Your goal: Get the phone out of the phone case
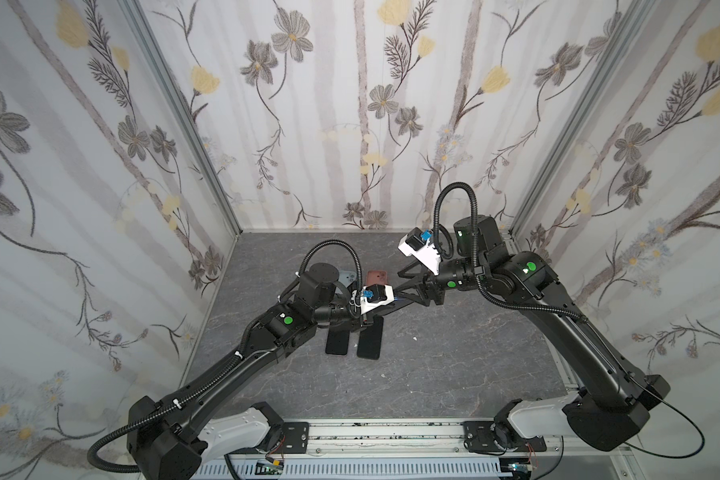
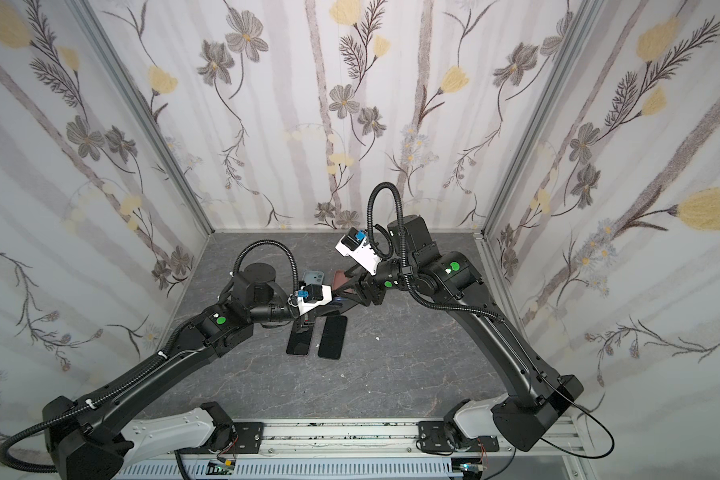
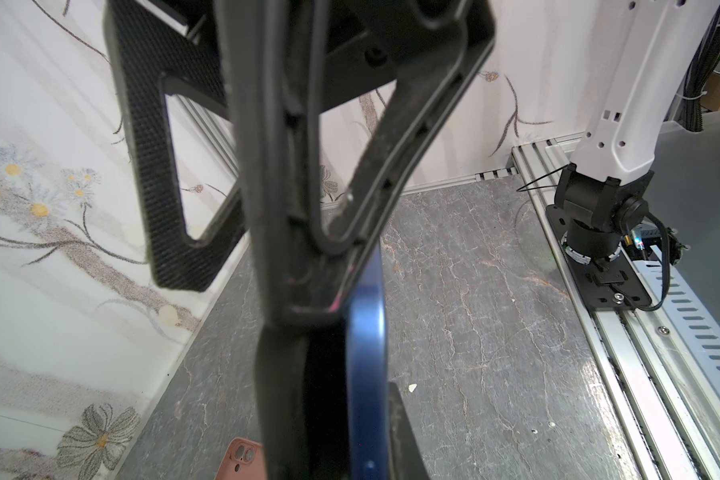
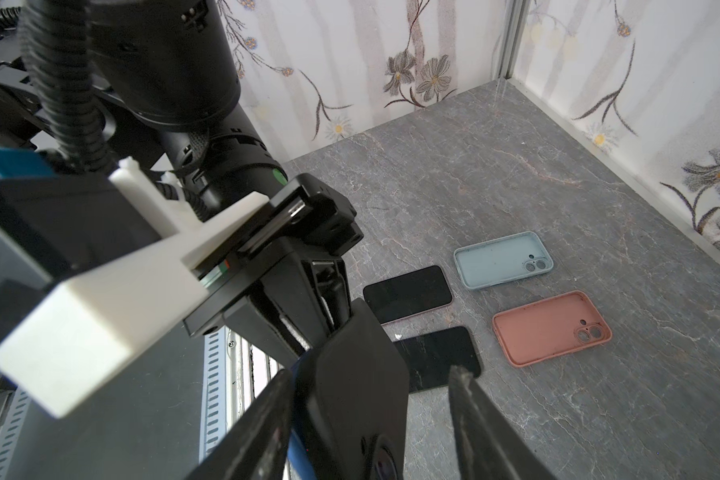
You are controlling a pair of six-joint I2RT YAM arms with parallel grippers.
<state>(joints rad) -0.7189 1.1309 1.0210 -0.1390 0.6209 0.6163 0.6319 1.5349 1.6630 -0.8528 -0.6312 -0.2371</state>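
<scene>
Here, rounded glossy blue phone (image 3: 366, 332) rim against matte black case (image 4: 358, 374).

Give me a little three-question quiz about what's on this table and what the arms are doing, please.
1. How many empty cases lie on the table?
2. True or false: the left tool is wide open and holds nothing.
3. The phone held up between the arms shows an edge of which colour? A red, B blue, C green.
Key: 1. Two, the light blue case and the pink case. 2. False: it is shut, pinching the black case. 3. B.
</scene>
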